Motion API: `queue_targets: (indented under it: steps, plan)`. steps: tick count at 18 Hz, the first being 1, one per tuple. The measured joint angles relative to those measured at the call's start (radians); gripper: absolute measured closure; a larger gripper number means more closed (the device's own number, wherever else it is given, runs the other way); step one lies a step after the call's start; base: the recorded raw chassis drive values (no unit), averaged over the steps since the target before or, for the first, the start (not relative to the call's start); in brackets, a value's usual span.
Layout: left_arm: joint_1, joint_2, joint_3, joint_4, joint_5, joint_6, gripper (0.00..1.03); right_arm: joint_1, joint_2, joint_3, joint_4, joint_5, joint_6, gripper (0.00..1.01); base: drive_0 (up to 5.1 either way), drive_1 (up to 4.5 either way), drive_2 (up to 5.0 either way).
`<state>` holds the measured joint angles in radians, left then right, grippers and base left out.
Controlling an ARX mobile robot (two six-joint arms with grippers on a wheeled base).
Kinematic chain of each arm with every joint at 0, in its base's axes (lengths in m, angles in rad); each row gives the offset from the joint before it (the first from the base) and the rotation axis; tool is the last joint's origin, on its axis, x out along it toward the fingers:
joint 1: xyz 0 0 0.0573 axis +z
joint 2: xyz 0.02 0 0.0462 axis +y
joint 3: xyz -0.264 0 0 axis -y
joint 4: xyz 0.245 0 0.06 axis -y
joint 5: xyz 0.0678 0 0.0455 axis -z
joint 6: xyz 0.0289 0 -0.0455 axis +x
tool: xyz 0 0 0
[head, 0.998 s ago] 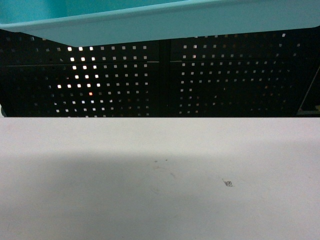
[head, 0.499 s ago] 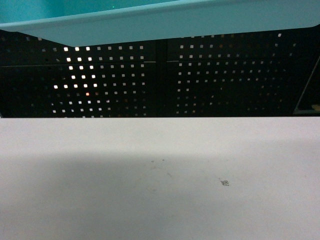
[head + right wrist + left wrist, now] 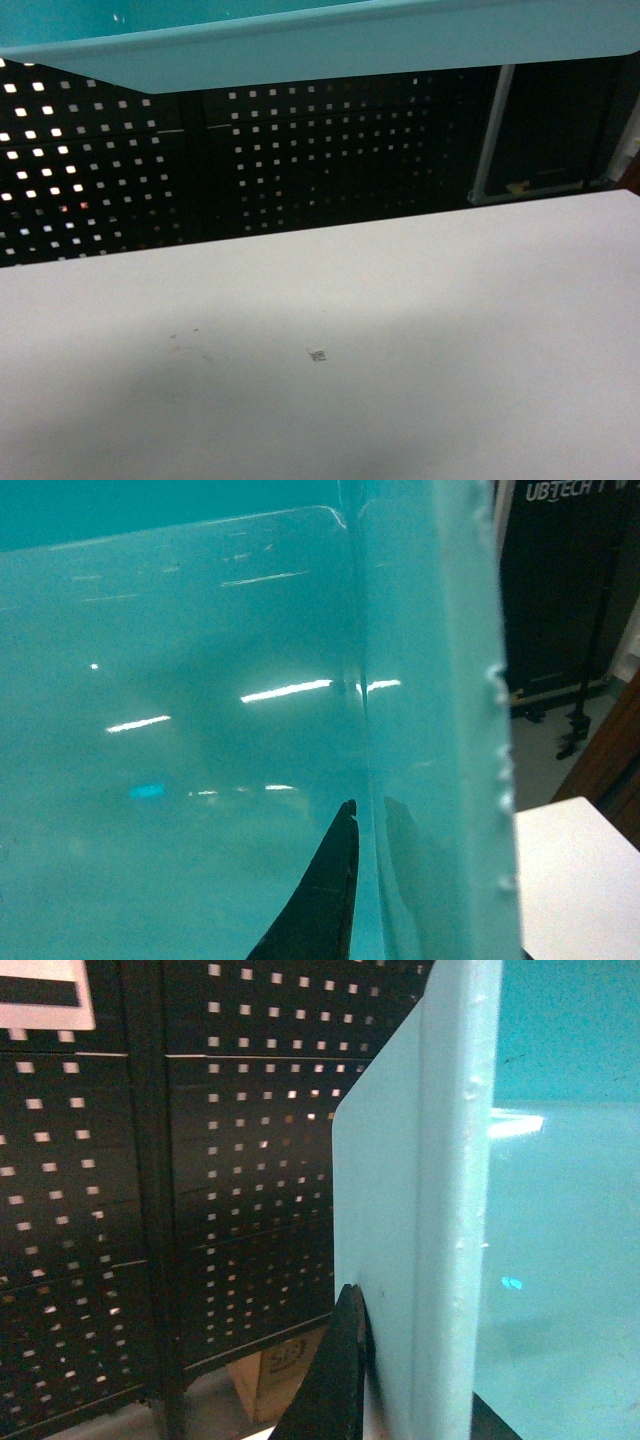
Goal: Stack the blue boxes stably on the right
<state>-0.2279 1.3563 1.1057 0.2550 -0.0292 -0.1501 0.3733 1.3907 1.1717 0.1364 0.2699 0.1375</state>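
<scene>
two pincers hold your smooth turquoise plastic tub [image 3: 330, 45] aloft at 12 o'clock above the white bench [image 3: 400, 350]: left pincer [image 3: 400, 1380] clamped over one end wall, right pincer [image 3: 365, 900] clamped over the opposite wall.

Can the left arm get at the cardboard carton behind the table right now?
Probably not: the left gripper is clamped on the turquoise tub wall, and the cardboard carton sits low beside the black perforated panel.

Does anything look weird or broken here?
Nothing looks broken or spilled. The turquoise tub hangs tilted in the air above the white table, its left side lower. Its rim has small bumps, and the table shows a few faint marks.
</scene>
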Motion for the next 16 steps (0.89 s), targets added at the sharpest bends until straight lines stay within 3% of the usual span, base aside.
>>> queue_targets:
  steps: [16]
  plan:
    - [0.0, 0.0, 0.0, 0.0, 0.0, 0.0, 1.01, 0.0, 0.0, 0.0, 0.0, 0.0, 0.0, 0.93, -1.6, -1.58, -1.6]
